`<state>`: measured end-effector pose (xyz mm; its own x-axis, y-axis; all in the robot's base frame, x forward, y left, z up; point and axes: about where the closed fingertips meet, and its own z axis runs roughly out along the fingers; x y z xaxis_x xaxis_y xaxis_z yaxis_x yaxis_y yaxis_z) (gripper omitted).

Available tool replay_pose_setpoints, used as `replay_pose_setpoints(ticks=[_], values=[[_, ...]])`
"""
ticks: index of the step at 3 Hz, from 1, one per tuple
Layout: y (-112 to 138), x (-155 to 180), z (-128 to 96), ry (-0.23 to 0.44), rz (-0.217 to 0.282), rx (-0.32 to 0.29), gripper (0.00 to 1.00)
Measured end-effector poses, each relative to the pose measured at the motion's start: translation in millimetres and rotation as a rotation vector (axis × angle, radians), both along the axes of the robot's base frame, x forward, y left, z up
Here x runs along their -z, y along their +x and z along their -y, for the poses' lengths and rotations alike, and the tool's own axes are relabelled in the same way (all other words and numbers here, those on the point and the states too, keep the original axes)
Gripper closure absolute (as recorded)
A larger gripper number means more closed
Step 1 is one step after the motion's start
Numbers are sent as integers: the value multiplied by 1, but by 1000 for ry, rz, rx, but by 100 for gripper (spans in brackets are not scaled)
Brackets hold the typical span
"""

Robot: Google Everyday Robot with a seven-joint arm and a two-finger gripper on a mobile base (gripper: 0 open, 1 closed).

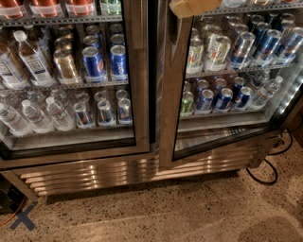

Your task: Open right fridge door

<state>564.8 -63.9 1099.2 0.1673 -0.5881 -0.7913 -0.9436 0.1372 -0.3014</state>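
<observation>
The right fridge door (171, 94) fills the frame from centre out to three o'clock, and it stands ajar. Its steel bottom rail runs at a slant against the level grille (118, 172) below, the free edge swung out toward us while the far side sits at the hinge. That tilt reads as a door partly pulled, not fully opened. The gripper (194, 6) shows as a tan shape at one o'clock, right against the door's free edge up high, which I'd judge is where a pull gets good leverage. Whether it is open or closed on anything I cannot tell, since it is cut off at the top. The left door (137, 71), at nine o'clock, sits flush and shut — water bottles (35, 116) behind its glass.
</observation>
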Motion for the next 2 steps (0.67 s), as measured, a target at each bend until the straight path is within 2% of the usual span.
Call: replay_pose_setpoints(ticks=[1,2], values=[[-1,-3,0,6,11,24,13],[-4,-5,3,1,14,51,0]])
